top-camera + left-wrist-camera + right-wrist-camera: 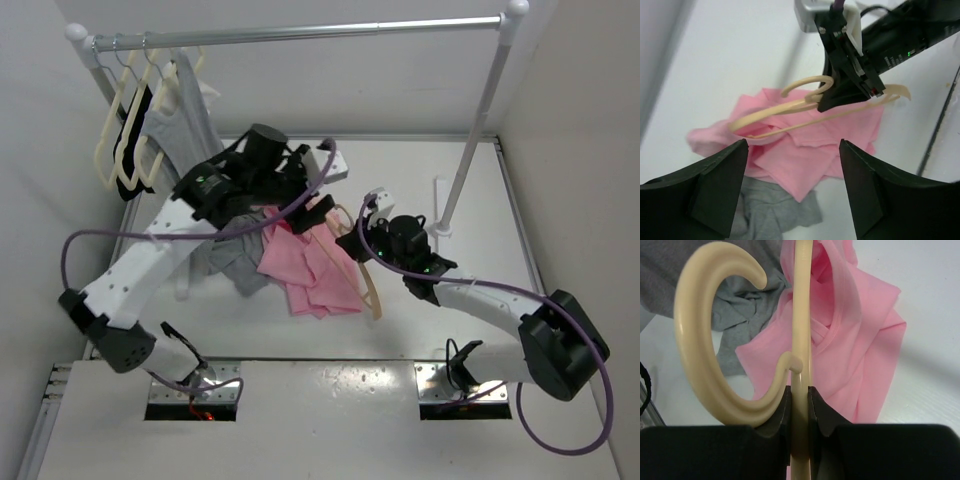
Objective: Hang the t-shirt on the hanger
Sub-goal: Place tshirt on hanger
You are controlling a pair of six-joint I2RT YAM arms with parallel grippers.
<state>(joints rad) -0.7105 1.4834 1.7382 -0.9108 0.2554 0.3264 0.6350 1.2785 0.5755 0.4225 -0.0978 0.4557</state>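
The pink t-shirt (310, 268) lies crumpled on the white table, partly over a grey garment. In the left wrist view the t-shirt (805, 155) sits below and between my left gripper's (792, 145) fingers, which stand wide apart with nothing in them, well above the cloth. My right gripper (800, 396) is shut on the peach-tan hanger (801, 315) just below its hook, holding it over the t-shirt (855, 340). The hanger's (790, 107) far end is in the air above the pink folds. From above, the left gripper (300, 215) hovers over the shirt's upper edge, and the right gripper (355, 240) is at its right.
A grey garment (232, 262) lies under the shirt's left side. At the back left a clothes rail (300, 33) carries pale hangers (125, 130) and a hanging grey top (180, 125). The rail's right post (472, 140) stands behind the right arm.
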